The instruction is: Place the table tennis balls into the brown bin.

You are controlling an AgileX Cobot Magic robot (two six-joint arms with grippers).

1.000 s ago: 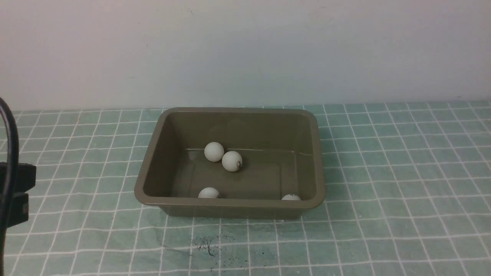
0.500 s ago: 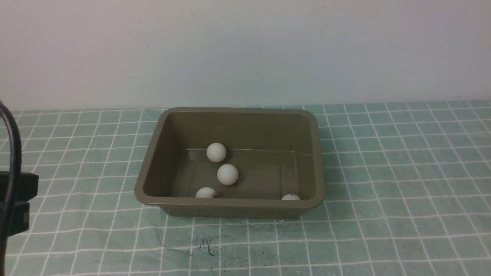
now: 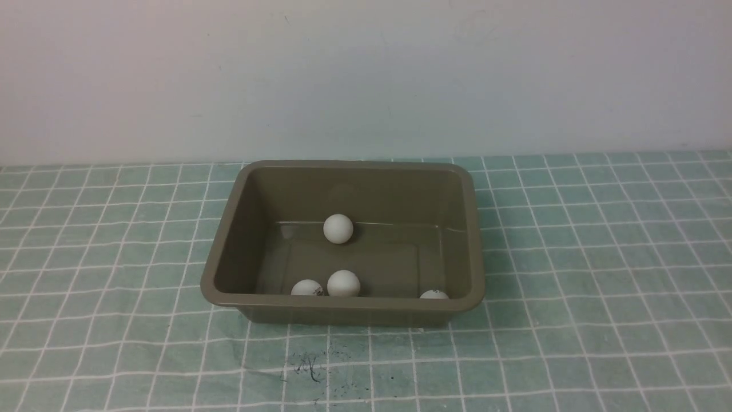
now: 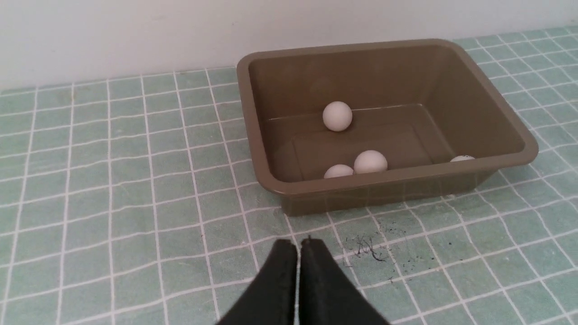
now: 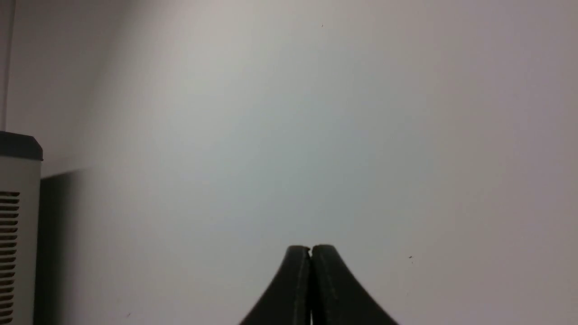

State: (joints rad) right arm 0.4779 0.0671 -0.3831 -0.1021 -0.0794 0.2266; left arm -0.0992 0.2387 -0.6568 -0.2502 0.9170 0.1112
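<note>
My left gripper [image 4: 298, 243] is pinched shut with nothing between its tips, poised over the green checked cloth [image 4: 113, 180] a little short of the bin [image 4: 384, 194]. My right gripper [image 5: 310, 249] is closed and empty too, facing a bare pale wall [image 5: 316, 113], with a grey vented box [image 5: 16, 234] at the edge of its view. The bin sits on the cloth-covered surface, near the wall behind it, and all four balls lie inside. The first ball [image 3: 338, 228] rests at the foot of the bin's far side. The second ball [image 3: 343, 283] and third ball [image 3: 307, 288] lie close together by the near side, toward my left. The fourth ball [image 3: 434, 294] is tucked toward the near right corner, mostly hidden by the rim. Dark scuffs [image 3: 306, 366] mark the cloth just in front of the bin
</note>
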